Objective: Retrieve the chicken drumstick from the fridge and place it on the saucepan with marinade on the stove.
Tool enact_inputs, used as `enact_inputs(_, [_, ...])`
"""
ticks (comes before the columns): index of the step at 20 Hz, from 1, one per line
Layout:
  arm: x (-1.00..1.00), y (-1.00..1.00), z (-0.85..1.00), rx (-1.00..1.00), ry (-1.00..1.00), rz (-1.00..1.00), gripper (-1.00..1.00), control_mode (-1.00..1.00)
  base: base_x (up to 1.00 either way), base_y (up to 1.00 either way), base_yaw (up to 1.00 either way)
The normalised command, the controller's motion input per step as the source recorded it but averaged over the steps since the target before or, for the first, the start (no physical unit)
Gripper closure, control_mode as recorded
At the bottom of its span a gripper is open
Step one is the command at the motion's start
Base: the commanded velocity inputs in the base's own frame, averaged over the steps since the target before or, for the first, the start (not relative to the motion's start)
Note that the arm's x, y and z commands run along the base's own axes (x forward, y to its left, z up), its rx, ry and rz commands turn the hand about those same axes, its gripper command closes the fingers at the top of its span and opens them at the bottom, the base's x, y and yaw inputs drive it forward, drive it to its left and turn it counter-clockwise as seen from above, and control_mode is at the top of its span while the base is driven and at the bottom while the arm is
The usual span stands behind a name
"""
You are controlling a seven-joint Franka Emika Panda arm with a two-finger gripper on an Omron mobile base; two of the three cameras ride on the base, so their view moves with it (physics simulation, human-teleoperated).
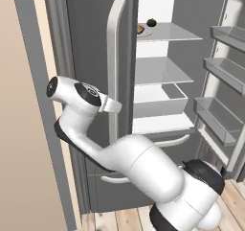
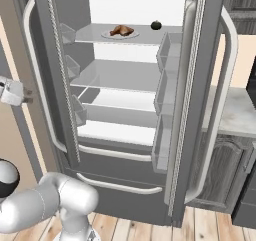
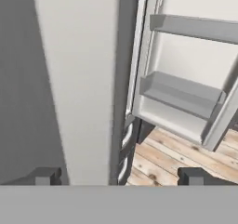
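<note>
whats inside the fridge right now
On the top shelf of the fridge a pale plate holds the chicken drumstick, with a small dark round fruit beside it. Lower shelves look bare; the bottom drawers are shut, contents hidden.

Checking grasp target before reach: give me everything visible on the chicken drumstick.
The chicken drumstick is a small, lumpy, golden-brown roasted piece lying on a pale round plate on the top shelf of the open fridge. From the left base view only its brown edge shows past the door. A small dark round fruit sits apart from it on the same shelf. Nothing else touches it; the open gripper is at the door handle.
</note>
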Motion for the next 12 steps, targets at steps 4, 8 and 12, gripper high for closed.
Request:
enact_inputs(4, [-0.96, -0.86, 0.00, 0.28, -0.05, -0.04, -1.00, -1.00, 0.00, 0.00, 0.00])
enact_inputs(8, [-0.59, -1.00, 0.02, 0.52, -0.03, -0.08, -1.00, -1.00, 0.00, 0.00, 0.00])
enact_inputs(12, [-0.27, -0.94, 0.19, 0.64, -0.16, 0.00, -1.00, -1.00, 0.00, 0.00, 0.00])
